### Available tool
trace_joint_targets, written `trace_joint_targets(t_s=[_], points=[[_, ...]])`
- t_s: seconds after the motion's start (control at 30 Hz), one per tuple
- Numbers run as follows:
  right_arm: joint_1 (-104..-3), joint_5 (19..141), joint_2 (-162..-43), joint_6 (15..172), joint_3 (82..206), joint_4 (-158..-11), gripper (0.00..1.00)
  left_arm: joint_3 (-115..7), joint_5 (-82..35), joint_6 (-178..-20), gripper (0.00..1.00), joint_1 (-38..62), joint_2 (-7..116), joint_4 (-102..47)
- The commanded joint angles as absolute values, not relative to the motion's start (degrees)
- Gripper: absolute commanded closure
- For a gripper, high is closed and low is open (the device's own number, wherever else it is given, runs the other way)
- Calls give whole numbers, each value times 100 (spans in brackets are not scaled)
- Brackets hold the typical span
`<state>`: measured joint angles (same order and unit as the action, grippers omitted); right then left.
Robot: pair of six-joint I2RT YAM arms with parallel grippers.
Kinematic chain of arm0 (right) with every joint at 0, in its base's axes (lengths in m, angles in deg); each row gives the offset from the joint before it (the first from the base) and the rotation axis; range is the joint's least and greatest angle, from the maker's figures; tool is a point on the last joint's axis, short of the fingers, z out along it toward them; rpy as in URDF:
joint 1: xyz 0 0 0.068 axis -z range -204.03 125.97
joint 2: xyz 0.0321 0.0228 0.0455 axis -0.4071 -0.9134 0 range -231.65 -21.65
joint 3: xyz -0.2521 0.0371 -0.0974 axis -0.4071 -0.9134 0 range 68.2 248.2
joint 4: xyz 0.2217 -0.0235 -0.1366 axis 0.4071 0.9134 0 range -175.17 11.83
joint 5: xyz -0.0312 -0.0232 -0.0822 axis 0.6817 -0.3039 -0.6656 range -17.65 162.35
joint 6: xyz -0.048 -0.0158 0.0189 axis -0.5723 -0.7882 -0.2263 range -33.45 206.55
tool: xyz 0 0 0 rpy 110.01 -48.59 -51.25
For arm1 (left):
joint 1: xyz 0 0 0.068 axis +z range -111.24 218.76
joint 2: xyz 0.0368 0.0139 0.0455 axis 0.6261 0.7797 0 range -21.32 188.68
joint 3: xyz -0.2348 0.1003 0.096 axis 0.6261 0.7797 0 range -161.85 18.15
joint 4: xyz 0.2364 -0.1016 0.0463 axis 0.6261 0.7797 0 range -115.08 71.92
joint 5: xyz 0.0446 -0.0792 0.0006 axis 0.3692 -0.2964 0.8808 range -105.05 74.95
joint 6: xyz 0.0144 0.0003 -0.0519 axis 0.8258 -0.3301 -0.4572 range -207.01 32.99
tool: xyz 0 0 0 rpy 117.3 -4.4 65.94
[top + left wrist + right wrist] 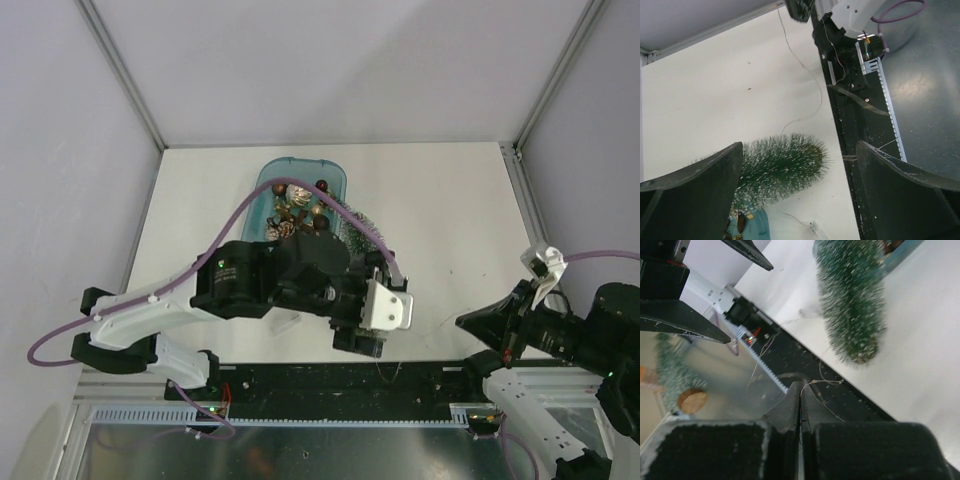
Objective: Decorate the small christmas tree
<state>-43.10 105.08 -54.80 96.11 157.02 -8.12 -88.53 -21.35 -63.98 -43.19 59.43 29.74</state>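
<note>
Tree (780,167), largely hidden under left arm (260,280) from above, is shown by wrist cameras lying flat, green, white-tipped. Left gripper (797,150) is spread wide; right gripper (800,390) is closed on wire (826,382).

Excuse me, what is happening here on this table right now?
The small christmas tree lies on its side on the table, beside the teal tray of ornaments. The left gripper hovers open over the tree's wider end. The right gripper is shut on a thin wire that trails toward the tree. No ornament shows on the tree's visible part.
</note>
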Motion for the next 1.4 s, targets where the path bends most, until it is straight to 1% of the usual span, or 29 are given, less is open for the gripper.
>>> trace_joint_targets(t_s=[0.0, 0.23, 0.43, 0.7, 0.9, 1.17, 1.37], points=[[-4300, 11515, -5232, 10126, 15299, -217, 100, -8791, -1838, -6173, 0, -4747, 5946, 2950], [-4317, 12137, -4886, 10544, 14739, -437, 100, -8490, -1921, -6267, 0, -4912, 5903, 2945], [-4109, 12387, -4767, 10680, 14573, -604, 100, -7702, -2219, -6450, 0, -4932, 5717, 2953], [-3853, 12667, -4685, 10916, 14555, -927, 100, -6844, -2336, -6688, 0, -4996, 5512, 2947], [-3770, 12778, -4670, 11027, 14555, -1104, 100, -6814, -2288, -6859, 0, -5000, 5517, 2859], [-3634, 12887, -4606, 11146, 14555, -1242, 100, -6748, -1794, -7237, 0, -5005, 5661, 2457], [-3561, 12974, -4579, 11277, 14555, -1423, 100, -6757, -2001, -7425, 1, -5001, 5810, 2416]])
